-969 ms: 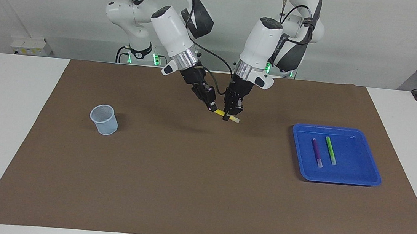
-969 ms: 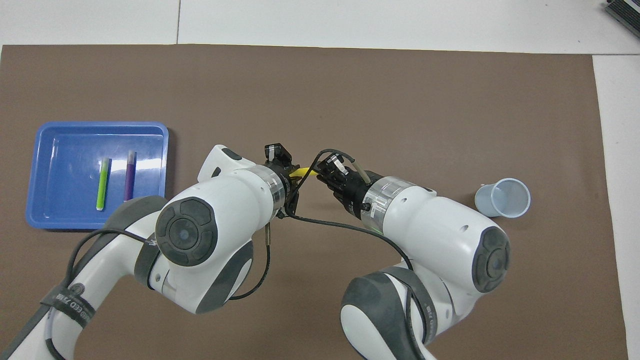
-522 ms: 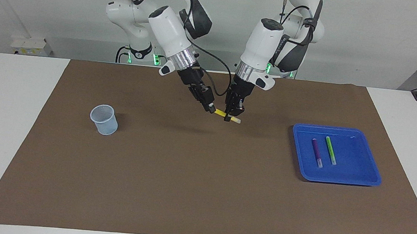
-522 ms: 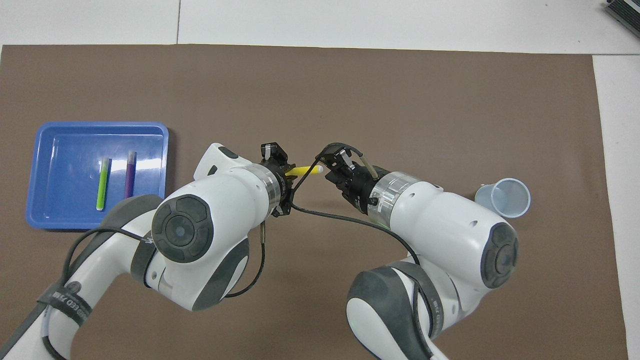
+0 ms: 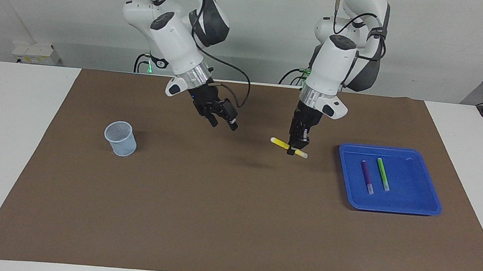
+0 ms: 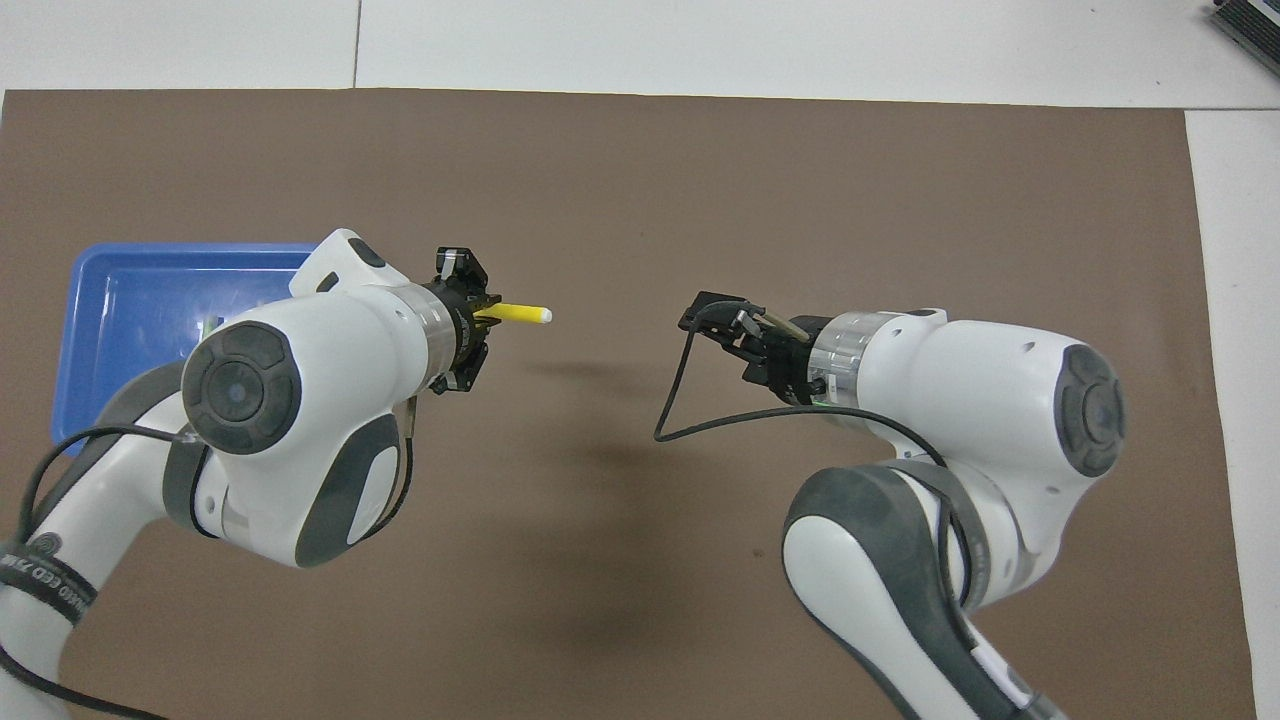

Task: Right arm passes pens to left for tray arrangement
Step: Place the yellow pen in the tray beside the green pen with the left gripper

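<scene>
My left gripper is shut on the yellow pen, holding it level above the brown mat, between the mat's middle and the blue tray. In the overhead view the yellow pen sticks out of the left gripper toward the right arm. The purple pen and green pen lie side by side in the tray. My right gripper hangs open and empty over the mat, apart from the pen; the overhead view shows the right gripper well clear of it.
A small pale-blue mesh cup stands on the mat toward the right arm's end. In the overhead view the left arm covers much of the tray, and the right arm hides the cup. White table borders the mat.
The right gripper opened, let go of the yellow pen and drew back toward the cup. The left gripper carried the pen toward the tray.
</scene>
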### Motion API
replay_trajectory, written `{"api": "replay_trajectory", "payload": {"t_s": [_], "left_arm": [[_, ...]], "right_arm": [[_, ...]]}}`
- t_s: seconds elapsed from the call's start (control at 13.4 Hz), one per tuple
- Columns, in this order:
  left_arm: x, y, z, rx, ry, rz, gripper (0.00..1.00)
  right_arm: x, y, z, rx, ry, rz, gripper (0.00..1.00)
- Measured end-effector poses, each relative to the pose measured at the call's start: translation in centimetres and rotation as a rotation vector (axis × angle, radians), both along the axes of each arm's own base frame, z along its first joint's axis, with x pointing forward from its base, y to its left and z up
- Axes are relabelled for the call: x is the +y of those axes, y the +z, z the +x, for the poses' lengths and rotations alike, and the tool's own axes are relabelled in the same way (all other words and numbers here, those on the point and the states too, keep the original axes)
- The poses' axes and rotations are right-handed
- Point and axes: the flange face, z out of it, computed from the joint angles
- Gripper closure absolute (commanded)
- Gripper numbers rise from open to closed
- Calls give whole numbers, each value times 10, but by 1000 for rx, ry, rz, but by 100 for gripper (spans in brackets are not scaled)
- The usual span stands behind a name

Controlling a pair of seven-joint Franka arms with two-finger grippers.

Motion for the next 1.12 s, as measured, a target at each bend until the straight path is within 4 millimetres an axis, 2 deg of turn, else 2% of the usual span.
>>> {"api": "replay_trajectory", "payload": {"t_s": [0.15, 0.45, 0.6, 0.75, 0.89, 0.97, 1.12], "left_arm": [[30, -8, 9, 2, -116, 73, 100], [106, -23, 22, 60, -423, 223, 100], [152, -25, 23, 101, -602, 262, 100], [208, -25, 22, 131, -769, 284, 100], [262, -27, 19, 135, -913, 297, 100], [287, -28, 16, 127, -986, 305, 100], [321, -33, 11, 113, -1103, 316, 100]], "right_arm": [[-23, -4, 3, -6, 132, -87, 0], [-43, -10, -4, 32, 295, -275, 0], [-64, -11, -5, 59, 368, -366, 0], [-90, -5, -1, 48, 443, -427, 0], [-115, 3, 4, 43, 508, -448, 0], [-124, 14, 6, 60, 530, -458, 0], [-141, 52, 11, 84, 553, -517, 0]]}}
